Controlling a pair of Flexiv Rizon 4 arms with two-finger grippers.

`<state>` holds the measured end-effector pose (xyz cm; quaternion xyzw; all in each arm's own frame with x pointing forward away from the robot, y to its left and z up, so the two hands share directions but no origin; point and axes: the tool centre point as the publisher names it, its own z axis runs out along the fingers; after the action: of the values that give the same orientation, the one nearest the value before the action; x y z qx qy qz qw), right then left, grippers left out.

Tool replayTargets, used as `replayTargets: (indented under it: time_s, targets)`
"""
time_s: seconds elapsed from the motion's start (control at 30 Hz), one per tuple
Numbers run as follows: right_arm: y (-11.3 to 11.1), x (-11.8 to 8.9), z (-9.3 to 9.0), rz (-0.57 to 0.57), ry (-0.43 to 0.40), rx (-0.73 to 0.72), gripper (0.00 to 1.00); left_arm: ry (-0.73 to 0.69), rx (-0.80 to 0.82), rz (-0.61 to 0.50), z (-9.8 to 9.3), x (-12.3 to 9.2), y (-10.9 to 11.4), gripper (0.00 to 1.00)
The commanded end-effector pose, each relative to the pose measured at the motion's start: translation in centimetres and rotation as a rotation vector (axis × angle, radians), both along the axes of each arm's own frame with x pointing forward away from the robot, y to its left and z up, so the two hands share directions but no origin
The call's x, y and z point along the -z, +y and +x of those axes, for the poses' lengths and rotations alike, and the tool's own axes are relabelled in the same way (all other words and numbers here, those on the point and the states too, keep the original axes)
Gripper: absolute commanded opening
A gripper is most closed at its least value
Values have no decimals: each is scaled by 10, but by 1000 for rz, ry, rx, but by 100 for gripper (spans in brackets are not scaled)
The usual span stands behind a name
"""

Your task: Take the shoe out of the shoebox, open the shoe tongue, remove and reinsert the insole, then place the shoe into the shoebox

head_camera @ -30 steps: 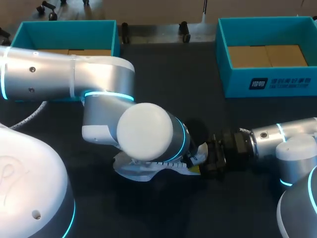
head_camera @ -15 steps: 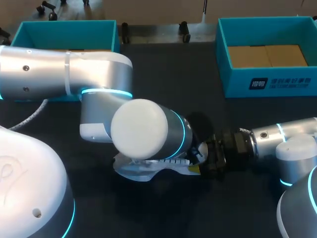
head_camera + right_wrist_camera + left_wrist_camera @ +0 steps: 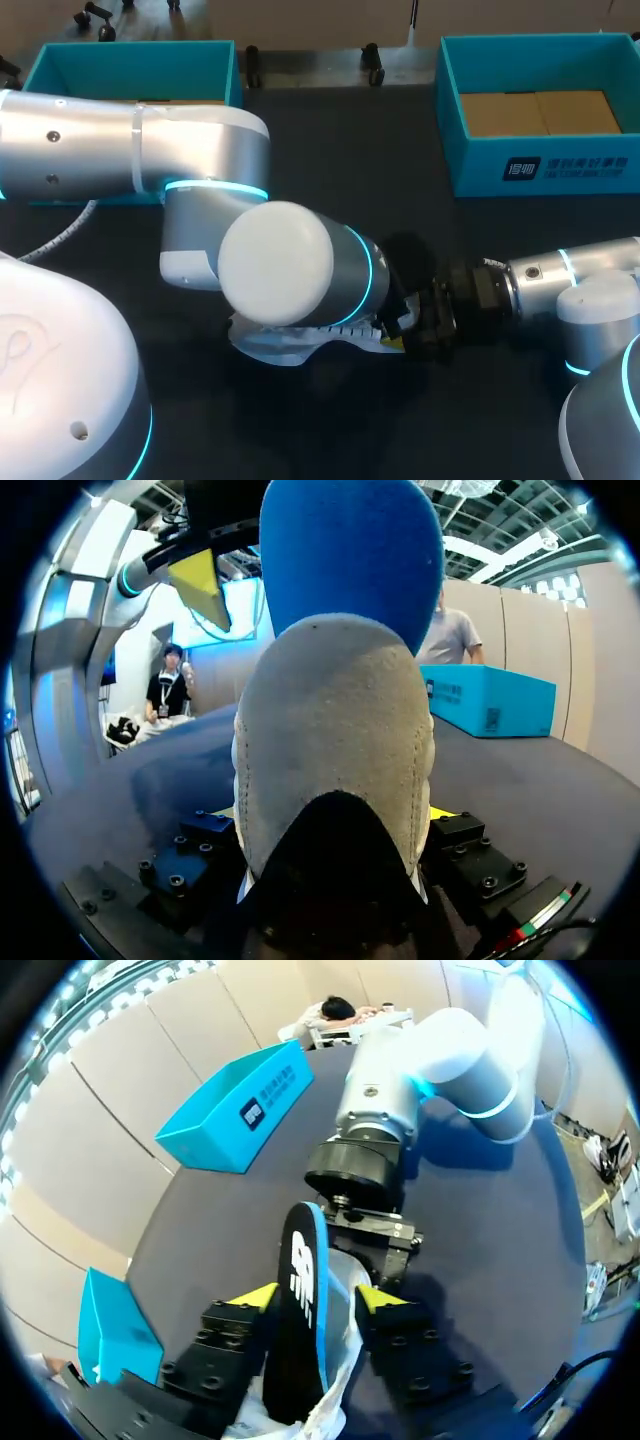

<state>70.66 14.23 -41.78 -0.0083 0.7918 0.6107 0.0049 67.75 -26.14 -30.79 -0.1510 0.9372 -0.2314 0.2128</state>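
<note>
Head cam overhead; wrist cams close, facing, share shoe [image 3: 335, 750].

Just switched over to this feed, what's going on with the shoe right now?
The shoe lies on the table, outside both teal boxes. The right gripper is shut on its heel, holding it steady. The insole stands upright out of the shoe at the left gripper; whether that gripper has clamped it is unclear. So this is mid insole step, removing or reinserting.

A blue-edged black insole [image 3: 303, 1300] stands upright at the left claw [image 3: 320, 1297], over the shoe [image 3: 338, 1360].
</note>
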Motion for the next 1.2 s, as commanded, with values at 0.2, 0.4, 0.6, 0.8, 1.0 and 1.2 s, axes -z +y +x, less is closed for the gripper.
replayTargets:
  time_s: [0.2, 0.4, 0.6, 0.8, 1.0, 1.2]
  targets:
    - [1, 0, -1, -5, 0, 2, 0, -18, 27, -42, -8, 9, 14, 99]
    - [1, 0, -1, -5, 0, 2, 0, 5, 49, -66, -4, 9, 15, 100]
    - [1, 0, -1, -5, 0, 2, 0, 10, 54, -59, -4, 9, 15, 100]
    - [1, 0, -1, -5, 0, 2, 0, 10, 54, -59, -4, 9, 15, 100]
    - [1, 0, -1, -5, 0, 2, 0, -76, 6, -104, -3, 17, 12, 100]
    - [1, 0, -1, -5, 0, 2, 0, -108, -19, -122, 4, 18, 7, 100]
